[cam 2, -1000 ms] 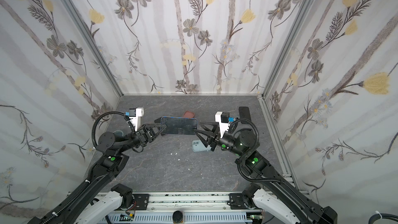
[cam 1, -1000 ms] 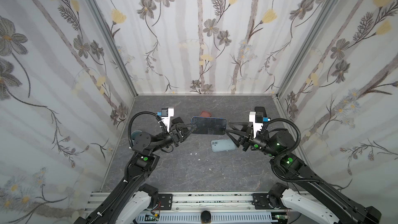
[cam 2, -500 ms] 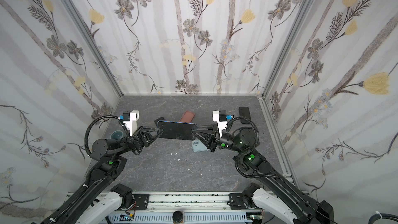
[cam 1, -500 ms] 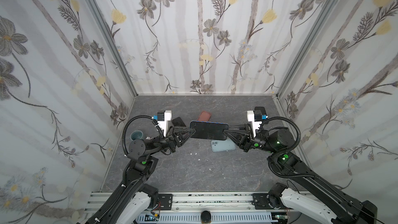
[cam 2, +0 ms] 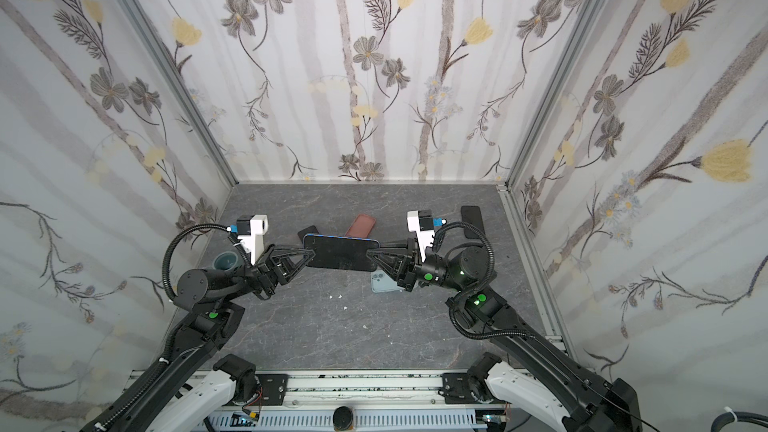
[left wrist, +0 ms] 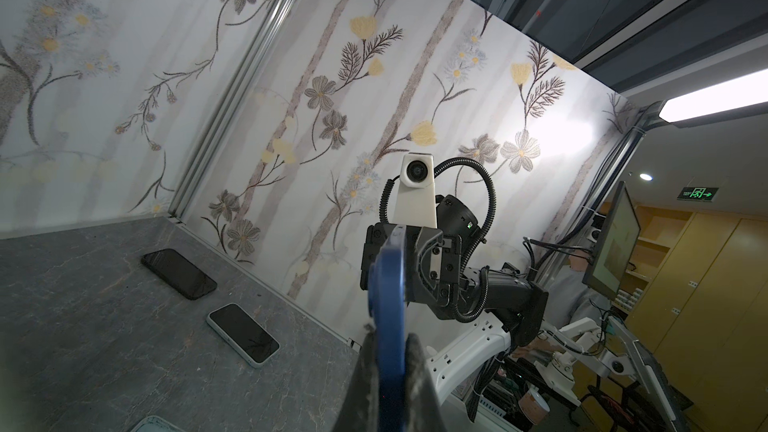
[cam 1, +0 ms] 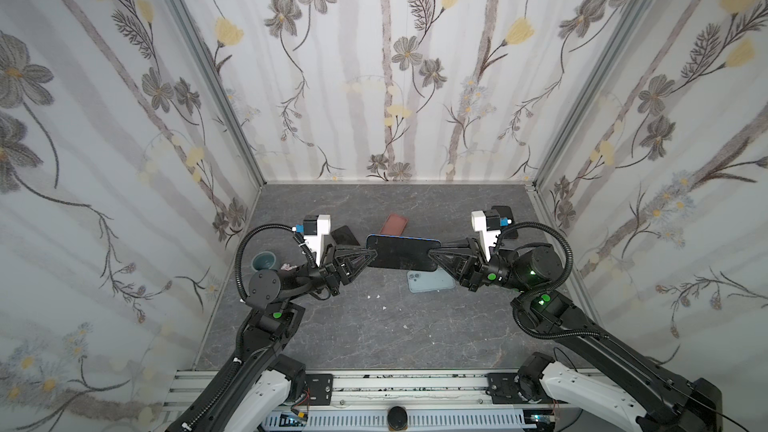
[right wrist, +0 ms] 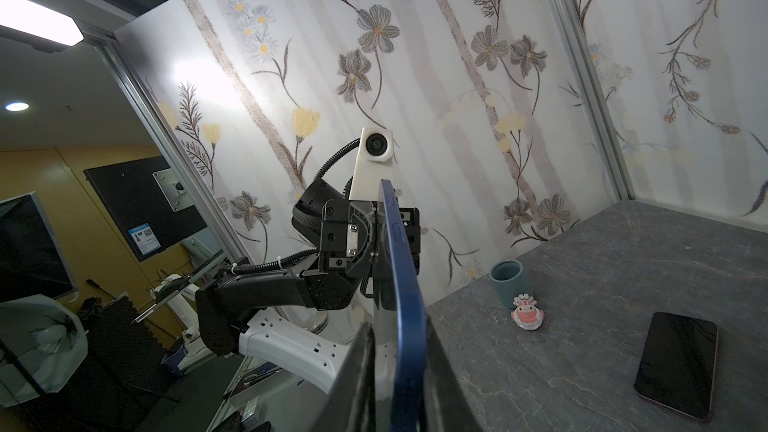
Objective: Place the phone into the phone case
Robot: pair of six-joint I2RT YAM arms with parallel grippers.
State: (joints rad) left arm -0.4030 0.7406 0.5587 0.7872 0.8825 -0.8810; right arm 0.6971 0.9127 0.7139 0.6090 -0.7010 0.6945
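1. In both top views the blue phone (cam 1: 401, 252) and the right claw (cam 1: 433, 254) cover part of the pale blue item (cam 1: 434, 284) on the bench (cam 1: 374, 338).
2. The pink case (cam 1: 395, 224) has its near end behind that phone.
3. In the left wrist view a pale corner (left wrist: 154, 423) is cut off by the edge; what it is, I cannot tell.
4. In the right wrist view the claw's fingers (right wrist: 349, 392) are blurred, so their contact with the phone is unclear.
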